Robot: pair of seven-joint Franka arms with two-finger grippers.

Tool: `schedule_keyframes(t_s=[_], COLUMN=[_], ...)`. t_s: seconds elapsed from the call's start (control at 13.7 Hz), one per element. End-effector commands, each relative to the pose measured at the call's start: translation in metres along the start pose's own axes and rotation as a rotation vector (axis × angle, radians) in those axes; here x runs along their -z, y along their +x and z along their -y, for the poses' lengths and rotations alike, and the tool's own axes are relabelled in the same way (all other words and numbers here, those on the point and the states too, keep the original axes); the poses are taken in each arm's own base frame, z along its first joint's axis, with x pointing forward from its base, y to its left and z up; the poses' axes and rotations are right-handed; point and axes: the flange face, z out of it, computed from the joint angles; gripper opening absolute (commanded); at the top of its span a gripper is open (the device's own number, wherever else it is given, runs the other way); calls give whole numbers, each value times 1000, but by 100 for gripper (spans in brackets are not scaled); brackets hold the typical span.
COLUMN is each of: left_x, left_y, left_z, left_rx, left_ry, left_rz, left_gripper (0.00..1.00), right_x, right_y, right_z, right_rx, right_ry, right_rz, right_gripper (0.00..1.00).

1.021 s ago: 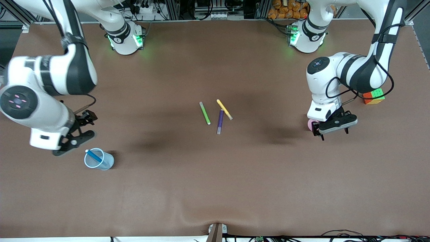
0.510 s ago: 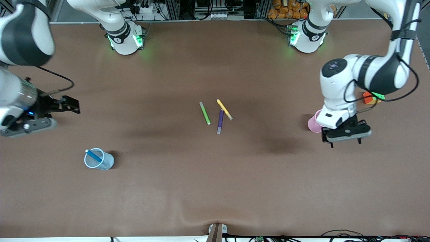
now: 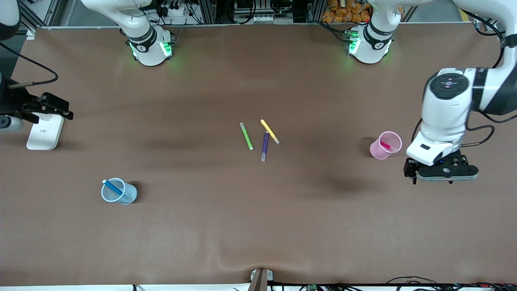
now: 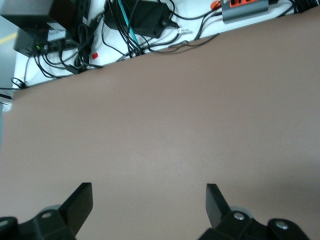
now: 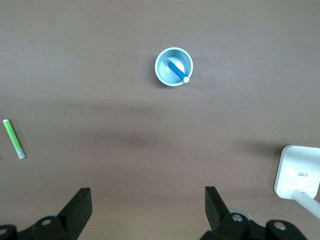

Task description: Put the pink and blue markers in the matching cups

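Markers already sit in matching thin, tippable clear plastic cups, slim bright-blue marker (image 3: 113,188) in pale-blue cup (image 3: 118,192), magenta-pink marker (image 3: 385,145) in pale-pink cup (image 3: 385,145) at 9 o'clock of spread, empty left gripper (image 3: 443,173); right gripper (image 5: 147,210) spread too.

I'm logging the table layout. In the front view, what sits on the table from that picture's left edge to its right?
White block → blue cup holding the blue marker → green marker → purple marker → pink cup holding the pink marker.
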Motion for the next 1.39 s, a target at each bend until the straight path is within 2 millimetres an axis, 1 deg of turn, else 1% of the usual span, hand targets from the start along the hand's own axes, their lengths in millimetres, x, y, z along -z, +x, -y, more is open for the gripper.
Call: schedule_keyframes(t_s=[0.0,0.15,0.22,0.29,0.36,0.44,0.51,0.66,0.88,0.95,1.02,1.09,1.24,1.31], left_x=[46,87,106,120,131,147,158,183,209,213,222,235,252,254], left_y=[19,33,34,34,31,25,20,6,-11,-15,-19,-25,-35,-36], left_z=[5,20,27,33,36,44,50,62,84,90,96,102,108,109], left_rx=[35,59,60,54,31,23,28,26,3,10,2,-13,-11,-20], left_ry=[-66,-134,-157,-173,-184,-198,-215,-248,-269,-267,-271,-278,-293,-297], left_rz=[143,274,310,336,364,381,395,435,465,476,477,469,476,477], left_gripper=[100,100,100,100,100,100,100,100,100,100,100,100,100,100], right_x=[6,14,21,29,27,28,29,37,44,47,48,48,45,46], right_y=[-12,-11,-11,-11,-12,-13,-15,-19,-18,-18,-18,-18,-20,-21], right_z=[0,-1,-1,-2,-2,-2,-3,-10,-15,-15,-15,-16,-16,-17], right_rx=[-27,-12,-17,-21,-24,-24,-27,-33,-34,-29,-29,-32,-46,-48], right_ry=[19,-2,-16,-16,-15,-15,-14,-15,-21,-23,-24,-22,-21,-20], right_rz=[-14,-32,-48,-59,-54,-57,-61,-74,-86,-92,-95,-94,-86,-88], right_gripper=[100,100,100,100,100,100,100,100,100,100,100,100,100,100])
